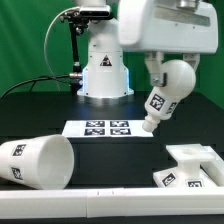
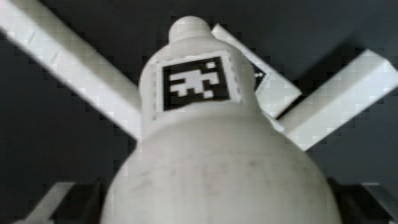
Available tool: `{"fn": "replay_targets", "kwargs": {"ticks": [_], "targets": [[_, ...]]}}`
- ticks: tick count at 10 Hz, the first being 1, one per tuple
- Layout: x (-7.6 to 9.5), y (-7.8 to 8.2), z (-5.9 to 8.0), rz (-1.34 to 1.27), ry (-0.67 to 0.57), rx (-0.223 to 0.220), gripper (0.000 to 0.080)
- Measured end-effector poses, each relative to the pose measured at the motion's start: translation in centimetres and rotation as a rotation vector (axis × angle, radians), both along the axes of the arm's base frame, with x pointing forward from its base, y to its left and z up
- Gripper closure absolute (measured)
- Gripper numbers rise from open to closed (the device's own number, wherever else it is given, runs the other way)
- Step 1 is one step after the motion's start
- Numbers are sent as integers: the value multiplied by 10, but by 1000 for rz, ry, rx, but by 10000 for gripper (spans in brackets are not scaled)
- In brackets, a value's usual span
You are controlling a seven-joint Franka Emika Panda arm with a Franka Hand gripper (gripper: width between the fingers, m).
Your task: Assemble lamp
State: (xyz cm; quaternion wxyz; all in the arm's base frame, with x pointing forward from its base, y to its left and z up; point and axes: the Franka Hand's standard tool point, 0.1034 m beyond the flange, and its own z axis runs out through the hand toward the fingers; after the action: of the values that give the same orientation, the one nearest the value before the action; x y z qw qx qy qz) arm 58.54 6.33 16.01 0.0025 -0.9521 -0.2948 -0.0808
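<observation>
Your gripper (image 1: 163, 72) pinches the bulb (image 1: 166, 93) aloft, tilted over open desk (image 1: 40, 115); shade (image 1: 40, 160) lies sideways at the near edge, base (image 1: 190, 170) well apart.

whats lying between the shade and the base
Nothing: in the exterior view, bare table separates the shade and base; the marker board sits farther back.

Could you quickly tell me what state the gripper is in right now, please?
The gripper is closed on the bulb, holding it in the air.
</observation>
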Motion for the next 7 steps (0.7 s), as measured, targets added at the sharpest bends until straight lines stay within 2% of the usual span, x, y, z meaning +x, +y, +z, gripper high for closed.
{"fn": "replay_targets", "kwargs": {"ticks": [2,3,4,5,6,7], "targets": [[11,5,11,-126,-14,115,223],[23,1,22,-179,-48,169,223],[30,-1,30,-199,-99,173,223],[33,-6,31,-188,-206,141,223],[28,-10,25,-188,-207,132,223],[28,-11,26,-195,-202,131,223]]}}
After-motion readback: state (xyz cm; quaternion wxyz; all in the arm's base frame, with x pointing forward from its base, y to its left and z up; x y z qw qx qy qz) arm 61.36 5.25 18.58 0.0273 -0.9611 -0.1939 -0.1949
